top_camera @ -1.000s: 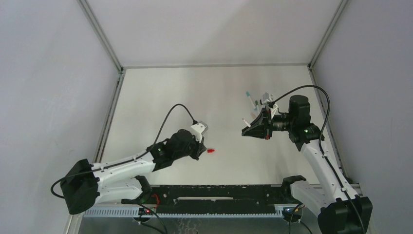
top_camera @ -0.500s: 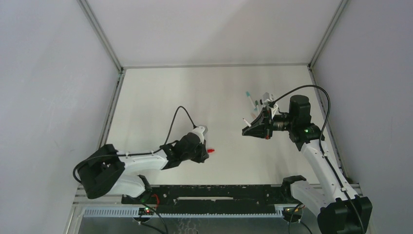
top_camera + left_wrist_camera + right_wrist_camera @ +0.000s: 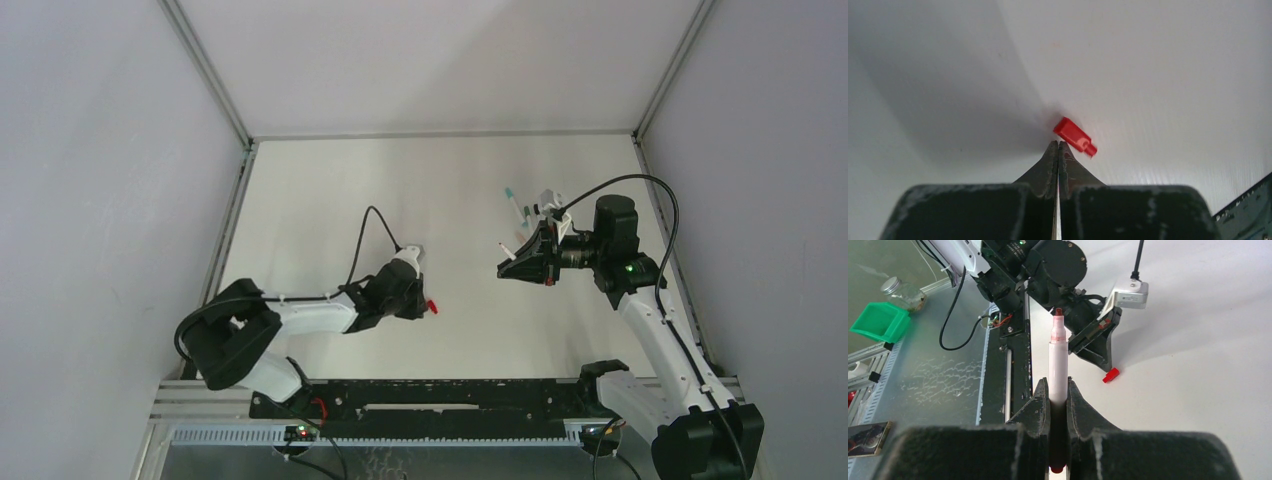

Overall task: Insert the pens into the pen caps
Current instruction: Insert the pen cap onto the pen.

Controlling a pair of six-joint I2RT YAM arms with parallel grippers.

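The red cap (image 3: 1075, 136) lies on the table (image 3: 400, 200) just past the tips of the left gripper (image 3: 1058, 146), a little to their right; its near end sits at the fingertips, though the wrist view does not settle whether it touches them. The jaws are pressed flat together with nothing between them, so the cap is not held. The right gripper (image 3: 1058, 390) hangs above the table well to the right, clamped on the white barrel of a pen (image 3: 1058, 355); the bare dark-red tip points toward the left arm (image 3: 300, 315), with the cap lying beyond it and to its right. Farther back, just beyond the right gripper, loose pens (image 3: 516, 208) lie on the table, one teal-tipped; how many is hard to tell from above.

Compared with a second ago, the left jaws have gone from a slight gap to fully closed; the left arm's elbow has folded in toward the middle, and the gripper has come down toward the cap; the cap has turned on the spot; the right arm and its pen are as they were.

Off the table, a green bin (image 3: 878, 322) and a lidded jar (image 3: 902, 292) show; the bin's inside is out of sight, and the jar holds something brownish, perhaps.
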